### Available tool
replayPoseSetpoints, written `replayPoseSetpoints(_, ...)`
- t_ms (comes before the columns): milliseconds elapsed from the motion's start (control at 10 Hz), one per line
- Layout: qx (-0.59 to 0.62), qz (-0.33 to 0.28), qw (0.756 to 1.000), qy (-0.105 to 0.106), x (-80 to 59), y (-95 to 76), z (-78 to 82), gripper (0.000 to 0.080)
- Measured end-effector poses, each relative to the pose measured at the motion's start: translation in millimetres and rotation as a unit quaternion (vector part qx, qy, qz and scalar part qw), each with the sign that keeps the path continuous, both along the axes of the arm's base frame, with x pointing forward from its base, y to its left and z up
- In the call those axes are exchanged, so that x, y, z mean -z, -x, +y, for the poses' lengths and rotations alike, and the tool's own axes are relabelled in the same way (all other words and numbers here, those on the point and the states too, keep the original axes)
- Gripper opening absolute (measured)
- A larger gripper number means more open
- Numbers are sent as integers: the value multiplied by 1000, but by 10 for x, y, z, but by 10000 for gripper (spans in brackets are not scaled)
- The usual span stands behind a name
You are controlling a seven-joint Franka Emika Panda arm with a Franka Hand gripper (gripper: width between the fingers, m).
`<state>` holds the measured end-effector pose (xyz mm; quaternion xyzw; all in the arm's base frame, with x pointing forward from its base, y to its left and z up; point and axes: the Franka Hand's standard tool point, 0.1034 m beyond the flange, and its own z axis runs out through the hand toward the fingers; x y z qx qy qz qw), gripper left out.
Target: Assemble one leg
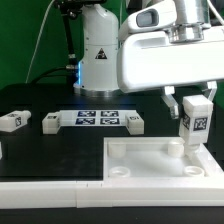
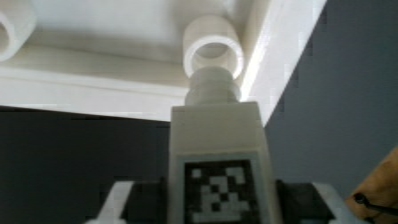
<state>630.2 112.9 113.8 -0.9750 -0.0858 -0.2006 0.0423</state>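
White leg (image 1: 195, 127) clamped in tool (image 1: 192, 108); three more lie loose; one tray (image 1: 150, 166).

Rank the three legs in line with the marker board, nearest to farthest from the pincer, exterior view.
1. Near leg, by the marker board, exterior view's right.
2. Middle leg, by its other end.
3. Far leg, near the left edge.
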Motion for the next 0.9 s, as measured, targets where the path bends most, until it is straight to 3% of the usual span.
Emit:
replayPoseSetpoints(500,-3,-17,1000,-1,-23,-2,45,291)
replayPoseSetpoints(900,-3,-21,1000,-1,132,41,51,291)
